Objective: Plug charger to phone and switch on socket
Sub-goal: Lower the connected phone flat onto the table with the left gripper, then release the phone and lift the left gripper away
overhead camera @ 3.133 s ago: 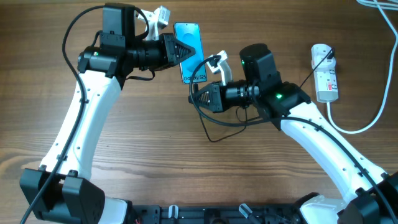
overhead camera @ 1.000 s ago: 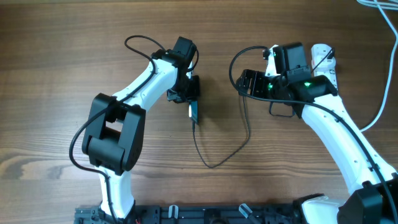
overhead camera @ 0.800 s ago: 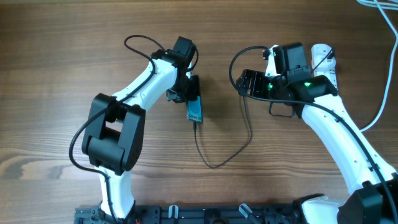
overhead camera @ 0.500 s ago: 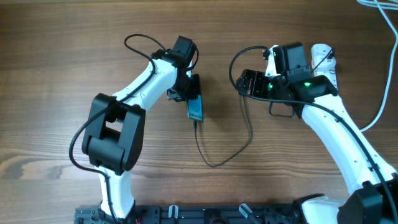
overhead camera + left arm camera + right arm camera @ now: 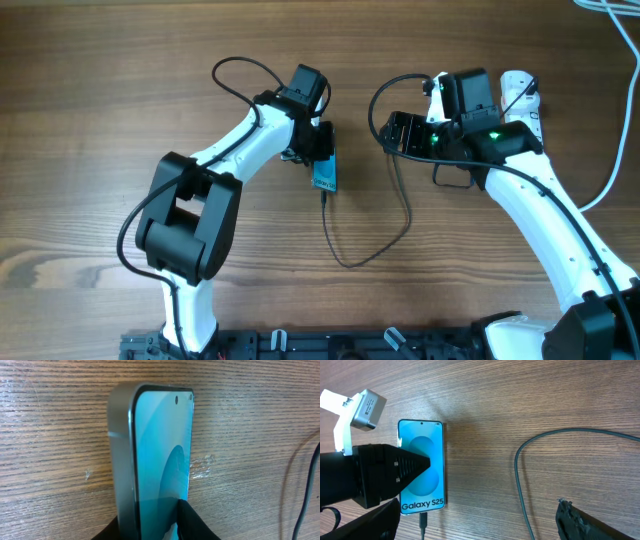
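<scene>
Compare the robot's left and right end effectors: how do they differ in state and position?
The left end effector is partly open at the flat teal-screened smartphone, while the right end effector stands wide open and empty. The left one sits mid-table; the right one lies nearer the white plastic power strip. Both are black, with two fingers.

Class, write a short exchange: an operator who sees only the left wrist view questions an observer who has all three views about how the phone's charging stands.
Operator: My left gripper is partly open at the phone. Is it plugged in?
Observer: It looks so. In the right wrist view the charger plug sits in the phone's bottom edge.
Operator: And the other arm?
Observer: Overhead, the right gripper is open and empty, well apart from the phone.
</scene>
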Motion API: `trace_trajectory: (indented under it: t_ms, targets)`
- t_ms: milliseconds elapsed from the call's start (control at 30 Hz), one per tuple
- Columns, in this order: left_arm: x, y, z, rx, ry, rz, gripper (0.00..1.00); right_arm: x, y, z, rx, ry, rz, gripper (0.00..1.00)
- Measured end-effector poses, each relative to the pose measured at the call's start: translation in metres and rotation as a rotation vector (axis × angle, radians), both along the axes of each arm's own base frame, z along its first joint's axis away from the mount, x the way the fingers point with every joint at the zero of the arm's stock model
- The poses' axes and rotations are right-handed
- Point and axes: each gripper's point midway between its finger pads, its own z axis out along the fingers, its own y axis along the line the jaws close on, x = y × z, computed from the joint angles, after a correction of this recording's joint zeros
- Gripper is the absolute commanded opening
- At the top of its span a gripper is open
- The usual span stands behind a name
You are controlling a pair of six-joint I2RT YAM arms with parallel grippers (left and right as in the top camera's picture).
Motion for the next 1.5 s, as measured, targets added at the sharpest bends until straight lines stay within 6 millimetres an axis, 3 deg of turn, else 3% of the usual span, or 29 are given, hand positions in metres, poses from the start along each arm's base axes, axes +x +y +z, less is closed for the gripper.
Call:
trace_trajectory:
  t_ms: [200, 333, 467, 633, 767, 967, 1100, 1200, 1233, 1300, 1333, 1500]
  targets:
    - [-0.003, 0.001, -0.007, -0.001, -0.008, -0.002, 0.34, 0.000, 0.000, 0.000, 0.000, 0.000, 0.000, 1.00]
    - [-0.006, 0.002, -0.010, 0.004, -0.001, -0.002, 0.47, 0.000, 0.000, 0.000, 0.000, 0.000, 0.000, 1.00]
    - [-0.009, 0.003, -0.012, 0.014, 0.007, -0.004, 0.50, 0.000, 0.000, 0.000, 0.000, 0.000, 0.000, 1.00]
    - [-0.009, 0.002, -0.012, 0.013, 0.003, -0.009, 0.60, 0.000, 0.000, 0.000, 0.000, 0.000, 0.000, 1.00]
    - [-0.009, 0.001, -0.011, 0.012, 0.002, -0.011, 0.60, 0.000, 0.000, 0.000, 0.000, 0.000, 0.000, 1.00]
    - [-0.009, 0.002, -0.011, 0.015, 0.002, -0.010, 0.51, 0.000, 0.000, 0.000, 0.000, 0.000, 0.000, 1.00]
    - [-0.006, 0.009, -0.012, 0.016, 0.006, 0.008, 0.51, 0.000, 0.000, 0.000, 0.000, 0.000, 0.000, 1.00]
    - [0.006, 0.033, -0.011, 0.018, 0.009, 0.072, 0.49, 0.000, 0.000, 0.000, 0.000, 0.000, 0.000, 1.00]
    - [0.010, 0.042, -0.010, 0.018, 0.010, 0.095, 0.43, 0.000, 0.000, 0.000, 0.000, 0.000, 0.000, 1.00]
    - [0.018, 0.070, -0.005, 0.017, 0.010, 0.161, 0.09, 0.000, 0.000, 0.000, 0.000, 0.000, 0.000, 1.00]
    - [0.025, 0.084, 0.003, 0.006, -0.003, 0.199, 0.04, 0.000, 0.000, 0.000, 0.000, 0.000, 0.000, 1.00]
    - [0.036, 0.118, 0.021, -0.079, -0.004, 0.297, 0.04, 0.000, 0.000, 0.000, 0.000, 0.000, 0.000, 1.00]
